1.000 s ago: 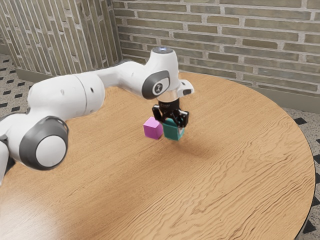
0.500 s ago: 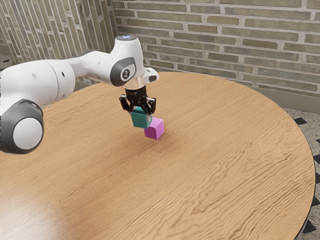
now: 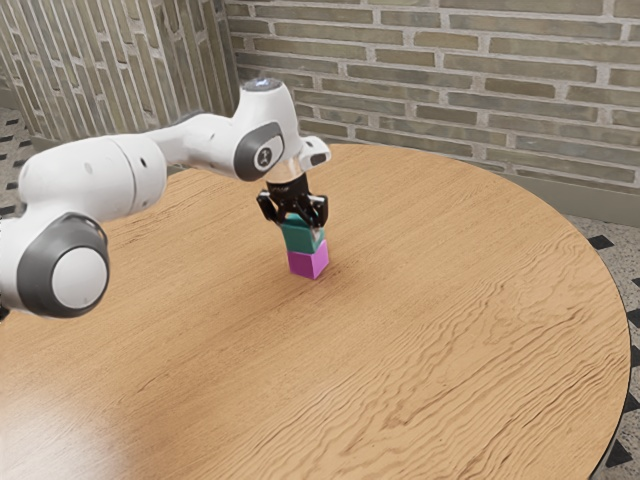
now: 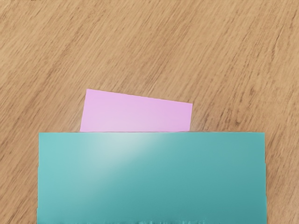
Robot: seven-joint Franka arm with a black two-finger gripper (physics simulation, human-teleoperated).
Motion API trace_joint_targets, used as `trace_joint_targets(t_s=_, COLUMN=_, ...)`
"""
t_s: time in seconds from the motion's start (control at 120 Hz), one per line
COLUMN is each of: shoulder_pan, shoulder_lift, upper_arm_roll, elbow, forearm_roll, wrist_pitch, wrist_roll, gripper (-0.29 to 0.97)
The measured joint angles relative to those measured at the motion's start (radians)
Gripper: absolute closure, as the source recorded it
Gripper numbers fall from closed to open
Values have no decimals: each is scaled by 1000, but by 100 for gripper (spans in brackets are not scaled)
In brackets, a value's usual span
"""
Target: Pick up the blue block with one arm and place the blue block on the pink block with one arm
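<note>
Pale wood grain covers the round worktop [image 3: 430, 340], whose near and left rims are cut off at the picture's edges. Closest on the exterior view's left is the white and grey robot arm [image 3: 90, 190]. Its base is out of frame, and it reaches toward the worktop's middle. At its end the black two-finger tool [image 3: 294, 218] points down, its fingers set narrow against two opposite sides of the blue-green cube-shaped block [image 3: 302, 238] and gripping it near the top. The fingertips are small and dark, so the exact contact is hard to read. That block rests on the pink cube-shaped block [image 3: 308, 264], roughly squared with it, though any thin gap between them cannot be made out. The pink block stands on the worktop. From the wrist view the blue-green block [image 4: 149, 177] is a broad slab just under the hand. It hides most of the pink block [image 4: 135, 111], of which one strip shows beyond it. Farthest back stand a grey brick wall [image 3: 450, 70] and a strip of patterned floor tiles [image 3: 608, 243].
</note>
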Motion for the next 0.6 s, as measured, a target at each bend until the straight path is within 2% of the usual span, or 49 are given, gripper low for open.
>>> trace_joint_targets(t_s=0.6, shoulder_pan=29, shoulder_lift=24, upper_arm_roll=3, elbow=17, forearm_roll=5, wrist_pitch=71, wrist_roll=31, gripper=30)
